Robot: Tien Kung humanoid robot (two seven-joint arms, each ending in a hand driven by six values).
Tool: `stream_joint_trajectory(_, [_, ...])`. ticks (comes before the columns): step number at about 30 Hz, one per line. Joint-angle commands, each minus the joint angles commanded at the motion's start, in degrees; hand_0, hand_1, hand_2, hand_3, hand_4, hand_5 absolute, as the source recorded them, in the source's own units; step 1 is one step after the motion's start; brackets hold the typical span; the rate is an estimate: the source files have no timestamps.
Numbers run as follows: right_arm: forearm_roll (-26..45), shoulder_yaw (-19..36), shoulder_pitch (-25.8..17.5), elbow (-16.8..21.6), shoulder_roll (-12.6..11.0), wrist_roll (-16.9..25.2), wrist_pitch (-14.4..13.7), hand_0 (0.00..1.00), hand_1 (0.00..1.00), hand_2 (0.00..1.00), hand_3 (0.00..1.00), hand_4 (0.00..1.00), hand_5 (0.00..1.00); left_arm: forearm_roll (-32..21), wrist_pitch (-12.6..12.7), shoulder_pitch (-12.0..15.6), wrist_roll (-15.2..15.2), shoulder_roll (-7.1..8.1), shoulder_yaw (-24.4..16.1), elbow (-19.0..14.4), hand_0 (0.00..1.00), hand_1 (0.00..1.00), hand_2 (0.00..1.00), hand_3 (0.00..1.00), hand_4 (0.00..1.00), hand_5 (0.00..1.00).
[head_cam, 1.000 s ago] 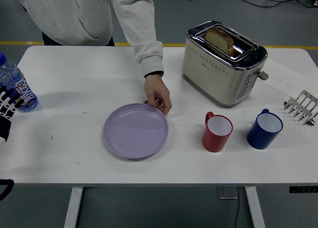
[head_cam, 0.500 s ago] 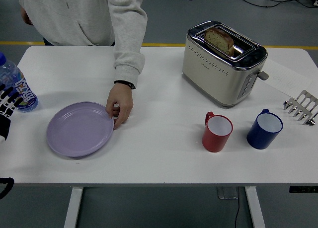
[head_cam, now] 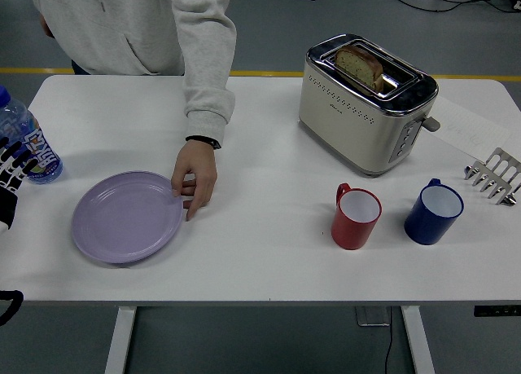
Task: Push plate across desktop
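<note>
A lilac plate [head_cam: 126, 217] lies flat on the white table [head_cam: 269, 138] at the front left. A person in a grey hoodie stands at the far side; the person's hand [head_cam: 195, 177] touches the plate's right rim. My left hand [head_cam: 10, 178] shows at the left edge, left of the plate and apart from it, fingers spread and empty. My right hand is out of view.
A water bottle [head_cam: 23, 138] stands at the far left beside my left hand. A silver toaster [head_cam: 366, 101] with bread stands at the back right. A red mug [head_cam: 355, 217] and a blue mug [head_cam: 433, 212] stand front right. A metal rack [head_cam: 493, 175] sits at the right edge.
The person's hand has slid the plate from the table's middle to the front left. My left hand has stayed at the left edge.
</note>
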Motion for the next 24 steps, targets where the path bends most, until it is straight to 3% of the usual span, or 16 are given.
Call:
stream_joint_trajectory(5, [-0.25,0.16,0.06,0.01,0.00,-0.01,0.05,0.603,0.621,0.721,0.661,0.206,0.504,0.44,-0.14,0.03,-0.28,0.06,-0.23,0.18,0.634,0.658,0.650,0.598,0.549,0.998])
stream_joint_trajectory(11, [-0.35,0.16,0.09,0.02,0.00,-0.04,0.11,0.603,0.620,0.721,0.661,0.205,0.505,5.41,-0.39,0.38,-1.73,0.51,-0.17,1.12,0.638,0.661,0.650,0.588,0.549,0.998])
stream_joint_trajectory(15, [-0.39,0.09,-0.08,0.06,0.00,-0.18,0.20,0.603,0.620,0.721,0.661,0.205,0.505,11.83,1.70,0.92,-6.30,1.09,1.57,3.40,0.638,0.661,0.650,0.588,0.549,0.998])
stream_joint_trajectory(21, [-0.75,0.12,-0.34,0.14,0.00,-0.39,0.42,0.603,0.620,0.721,0.661,0.205,0.504,13.20,4.44,0.95,-11.02,1.30,6.28,5.70,0.653,0.684,0.672,0.588,0.542,0.998])
stream_joint_trajectory(22, [-0.76,0.12,-0.35,0.14,0.00,-0.40,0.43,0.603,0.618,0.721,0.660,0.205,0.504,13.23,4.53,0.94,-11.19,1.30,6.44,5.76,0.721,0.750,0.735,0.625,0.534,0.998])
stream_joint_trajectory(24, [-1.09,0.10,-0.40,0.17,0.00,-0.46,0.55,0.603,0.618,0.721,0.660,0.205,0.504,13.72,6.28,0.56,-13.51,0.69,8.46,6.71,0.721,0.750,0.735,0.625,0.534,0.998])
